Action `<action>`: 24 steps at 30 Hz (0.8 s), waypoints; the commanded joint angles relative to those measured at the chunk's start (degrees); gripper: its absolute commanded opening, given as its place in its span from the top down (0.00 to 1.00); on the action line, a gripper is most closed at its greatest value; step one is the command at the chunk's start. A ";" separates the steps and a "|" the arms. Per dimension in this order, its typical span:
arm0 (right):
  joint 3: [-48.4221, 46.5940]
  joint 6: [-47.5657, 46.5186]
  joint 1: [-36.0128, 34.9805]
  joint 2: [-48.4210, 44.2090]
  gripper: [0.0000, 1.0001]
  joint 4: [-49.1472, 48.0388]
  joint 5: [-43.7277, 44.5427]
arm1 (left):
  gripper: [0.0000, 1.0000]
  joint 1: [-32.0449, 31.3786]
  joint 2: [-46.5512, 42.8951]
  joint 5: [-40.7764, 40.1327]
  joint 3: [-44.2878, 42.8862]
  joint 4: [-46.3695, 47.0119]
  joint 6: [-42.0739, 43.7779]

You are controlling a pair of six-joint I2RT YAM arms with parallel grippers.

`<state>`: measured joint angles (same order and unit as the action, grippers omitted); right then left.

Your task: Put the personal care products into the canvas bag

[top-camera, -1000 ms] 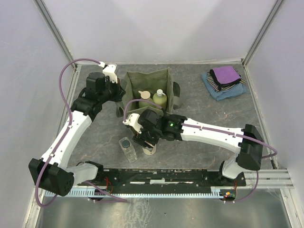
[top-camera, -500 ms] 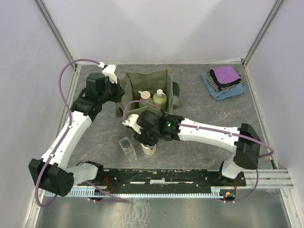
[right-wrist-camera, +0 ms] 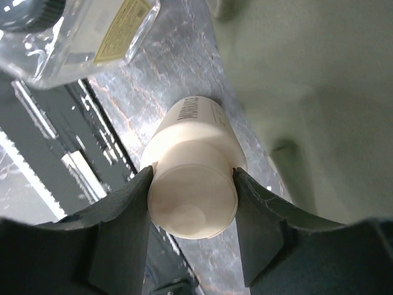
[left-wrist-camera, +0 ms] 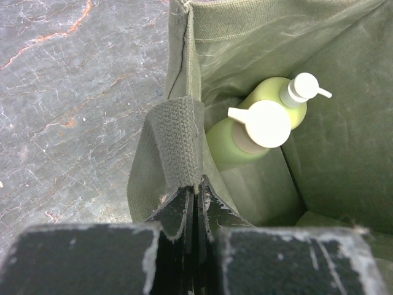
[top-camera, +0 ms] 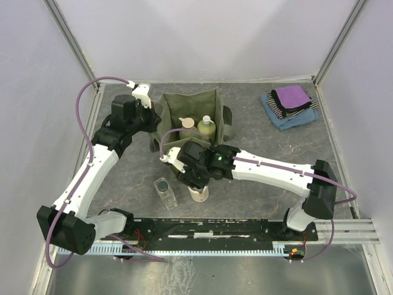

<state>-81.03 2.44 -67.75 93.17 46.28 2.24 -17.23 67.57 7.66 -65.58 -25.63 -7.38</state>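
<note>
The olive canvas bag (top-camera: 191, 104) stands open at the back middle of the table. Inside it are the yellow-green pump bottle (top-camera: 207, 128) and the green bottle with the peach cap (top-camera: 186, 125); both also show in the left wrist view, pump bottle (left-wrist-camera: 276, 101) and capped bottle (left-wrist-camera: 245, 132). My left gripper (left-wrist-camera: 196, 190) is shut on the bag's handle strap (left-wrist-camera: 177, 141) at its left rim. My right gripper (right-wrist-camera: 192, 181) is shut on the cream bottle (right-wrist-camera: 193, 178), in front of the bag (top-camera: 198, 194). The clear square bottle with dark cap (top-camera: 164, 190) stands to its left.
Folded purple, striped and blue cloths (top-camera: 288, 106) lie at the back right. A black rail with a toothed strip (top-camera: 215, 230) runs along the table's near edge, in front of the cream bottle. The clear bottle (right-wrist-camera: 73, 31) sits close to my right fingers.
My right gripper has shifted slightly with the cream bottle, a little to the right. The left arm and the bag have not moved.
</note>
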 commanded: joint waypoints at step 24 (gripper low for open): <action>-46.62 -15.95 4.95 -9.51 1.00 0.47 11.55 | 0.97 -0.02 -0.72 0.98 -0.51 -0.36 1.94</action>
<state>-124.05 -5.87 -64.69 84.38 65.23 8.45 -17.21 67.57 7.66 -65.49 -25.52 -7.38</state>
